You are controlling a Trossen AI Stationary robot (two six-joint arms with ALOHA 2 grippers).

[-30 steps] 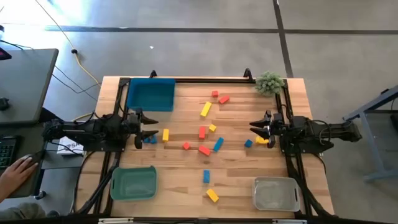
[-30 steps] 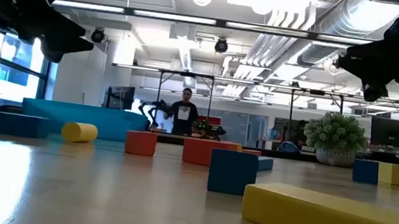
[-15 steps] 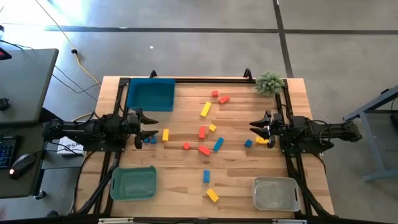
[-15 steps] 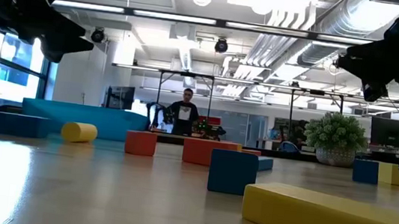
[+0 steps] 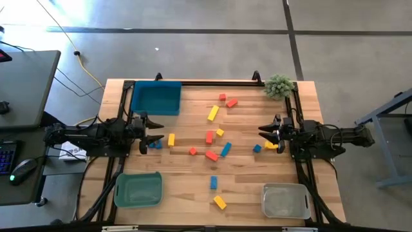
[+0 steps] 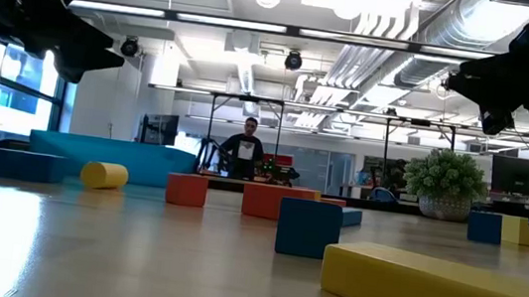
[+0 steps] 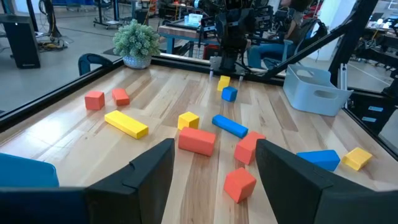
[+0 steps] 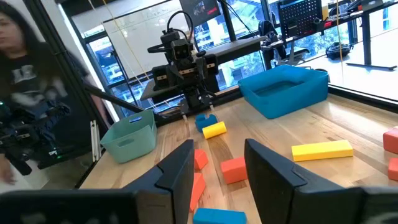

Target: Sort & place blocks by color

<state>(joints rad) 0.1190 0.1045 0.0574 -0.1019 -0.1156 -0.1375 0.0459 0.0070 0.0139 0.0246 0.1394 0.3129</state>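
Note:
Red-orange, yellow and blue blocks lie scattered flat on the middle of the wooden table (image 5: 193,193), among them a yellow bar (image 5: 213,113), a blue bar (image 5: 226,149) and a red block (image 5: 211,155). My left gripper (image 5: 154,132) hovers open at the table's left side, next to a blue block (image 5: 154,145) and a yellow one (image 5: 171,139). At the right side my right gripper (image 5: 262,133) is open, above a blue block (image 5: 257,148) and a yellow one (image 5: 270,145). Both wrist views show nothing between the fingers (image 7: 149,174) (image 8: 267,168).
A blue tray (image 5: 156,98) stands at the far left corner, a green tray (image 5: 138,189) at the near left and a grey tray (image 5: 285,200) at the near right. A small potted plant (image 5: 279,85) is at the far right. A person (image 6: 247,152) stands beyond the table.
Both arms have kept still and no block has moved. A person's hand at the desk left of the table has drawn out of the high view.

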